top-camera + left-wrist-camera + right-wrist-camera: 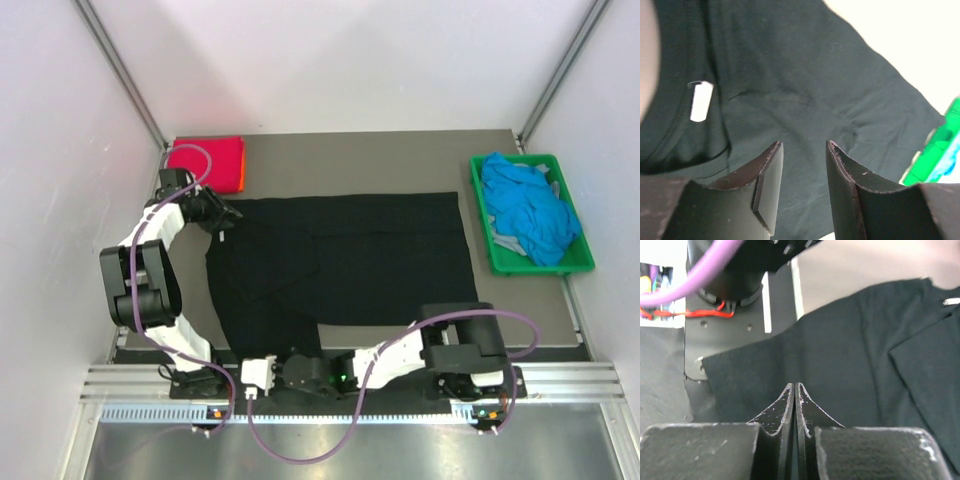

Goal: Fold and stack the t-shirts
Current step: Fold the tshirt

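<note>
The large black t-shirt [350, 255] lies spread flat across the table, its white neck label [701, 101] showing in the left wrist view. My left gripper [803, 145] hovers open over the shirt's far left corner [226, 214], with nothing between its fingers. My right gripper [794, 386] is shut at the shirt's near hem [263, 357]; I cannot tell whether cloth is pinched between the fingers. A folded magenta-red t-shirt [205, 160] sits at the back left on an orange one [243, 180]. Bright blue t-shirts [528, 208] are heaped at the right.
The blue shirts lie in a green plastic crate [482, 215] at the table's right side, also visible as the crate [940, 155] in the left wrist view. The left arm's base plate [725, 330] is close to the right gripper. White walls enclose the table.
</note>
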`<state>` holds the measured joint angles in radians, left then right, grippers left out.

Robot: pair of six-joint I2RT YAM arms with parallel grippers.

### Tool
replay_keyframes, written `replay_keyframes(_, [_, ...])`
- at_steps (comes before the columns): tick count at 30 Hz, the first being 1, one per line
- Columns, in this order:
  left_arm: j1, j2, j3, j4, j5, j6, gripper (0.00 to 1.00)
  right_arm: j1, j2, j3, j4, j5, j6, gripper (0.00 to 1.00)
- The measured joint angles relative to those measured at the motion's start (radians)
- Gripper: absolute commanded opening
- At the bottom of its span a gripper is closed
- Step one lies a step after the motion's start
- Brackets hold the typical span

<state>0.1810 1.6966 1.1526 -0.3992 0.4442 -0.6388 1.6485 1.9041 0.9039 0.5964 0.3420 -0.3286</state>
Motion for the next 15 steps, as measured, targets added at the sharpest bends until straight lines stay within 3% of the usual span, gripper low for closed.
replay_keyframes(6, [0.0,-0.005,0.0,-0.036,-0.038,0.029,0.45,-0.002,-0.059,-0.001,-0.006,-0.023,0.004,0.0])
replay_keyframes(9, [0.0,-0.005,0.0,-0.039,-0.043,0.033,0.45,0.0,-0.072,-0.01,-0.01,-0.029,0.019,0.23])
replay_keyframes(15, [0.0,-0.005,0.0,-0.042,-0.043,0.039,0.45,0.009,-0.076,-0.066,-0.029,-0.066,0.036,0.39])
